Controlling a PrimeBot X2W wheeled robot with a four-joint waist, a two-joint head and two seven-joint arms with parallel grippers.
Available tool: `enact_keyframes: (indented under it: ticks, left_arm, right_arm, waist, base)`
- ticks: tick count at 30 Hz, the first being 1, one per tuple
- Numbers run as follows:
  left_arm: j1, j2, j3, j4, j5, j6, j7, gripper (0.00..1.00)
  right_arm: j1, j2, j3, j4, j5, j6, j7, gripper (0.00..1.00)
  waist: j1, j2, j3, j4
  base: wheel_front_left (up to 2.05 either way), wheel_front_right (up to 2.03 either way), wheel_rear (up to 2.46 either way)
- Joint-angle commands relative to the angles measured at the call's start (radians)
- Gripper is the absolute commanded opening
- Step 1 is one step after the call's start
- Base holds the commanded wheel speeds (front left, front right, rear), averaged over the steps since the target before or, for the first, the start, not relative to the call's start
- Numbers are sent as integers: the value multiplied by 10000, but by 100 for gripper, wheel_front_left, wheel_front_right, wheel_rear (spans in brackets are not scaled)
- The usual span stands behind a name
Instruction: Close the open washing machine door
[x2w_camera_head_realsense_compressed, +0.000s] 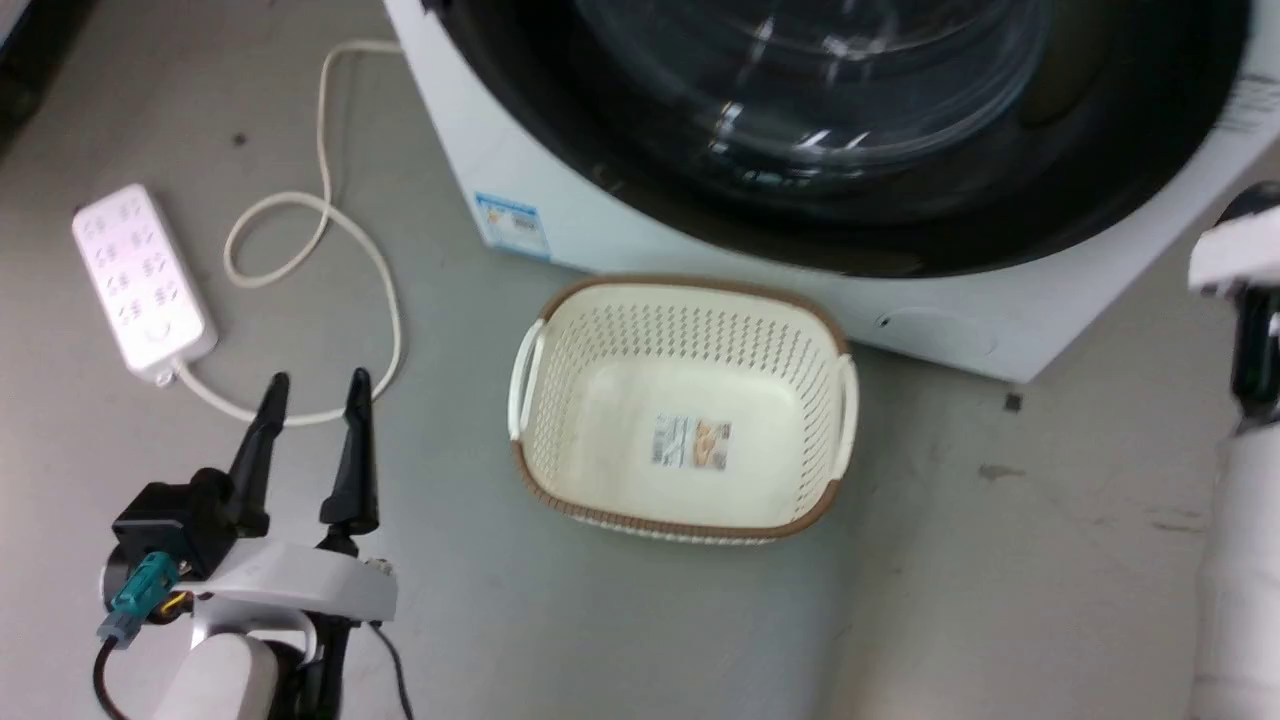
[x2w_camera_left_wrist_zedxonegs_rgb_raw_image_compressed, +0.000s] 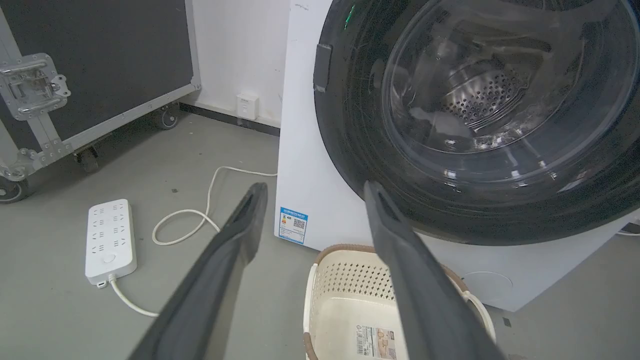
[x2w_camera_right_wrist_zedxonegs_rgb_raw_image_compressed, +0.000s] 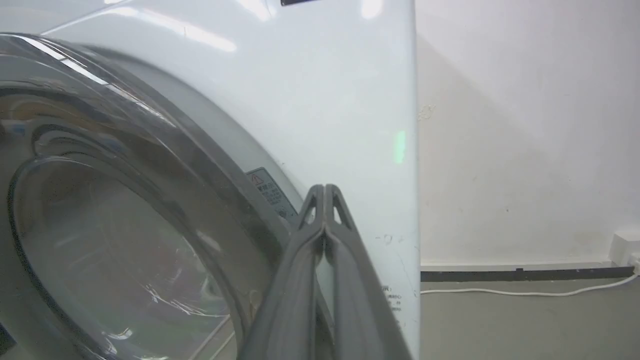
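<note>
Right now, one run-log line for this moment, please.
door: looks shut against washing machine | left claw: open, empty | right claw: shut, empty, beside door rim | basket: empty

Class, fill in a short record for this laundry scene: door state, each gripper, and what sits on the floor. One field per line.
door: the washing machine door lies against the front of the washing machine; whether it is latched cannot be told
left gripper: open, low over the floor, apart from the machine
right gripper: shut, tips by the door's rim; contact cannot be told
basket: cream, perforated, on the floor before the machine, holding nothing but a label
power strip: white, on the floor left of the machine, its cord looped
</note>
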Motion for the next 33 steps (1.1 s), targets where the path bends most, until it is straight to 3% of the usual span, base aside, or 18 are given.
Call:
enact_keyframes:
  ticks: [1, 13, 25, 26, 27, 33]
  left_arm:
    - [184, 64, 129, -34, 124, 59, -55, 100]
    - [939, 253, 35, -256, 617, 349, -20, 100]
    - [1458, 296, -508, -324, 990, 534, 269, 100]
    - [1477, 283, -533, -325, 985, 541, 280, 100]
    - [1544, 259, -569, -290, 921, 538, 312, 100]
    - [1645, 221, -610, -214, 821, 568, 390, 100]
  right_arm:
    - [623, -41, 229, -248, 334, -7, -121, 0]
    - [5020, -41, 2650, -2245, 1280, -7, -83, 0]
    - [7928, -41, 2992, -3238, 1592, -7, 592, 0]
    - [8049, -41, 3021, -3225, 1650, -7, 694, 24]
    - [8307, -41, 3250, -3234, 1767, -7, 899, 100]
    - [8516, -41, 3479, -3319, 1838, -7, 1014, 100]
  waist:
    - [1, -1, -734, -537]
    - [1, -1, -2488, -1872]
    - [1, -1, -3098, -2193]
    - [1, -1, -3114, -2204]
    - [1, -1, -3178, -2227]
    - [1, -1, -3274, -2227]
  base:
    - [0, 0, 0]
    - [0, 0, 0]
    - [0, 0, 0]
    - [0, 0, 0]
    - [0, 0, 0]
    - [0, 0, 0]
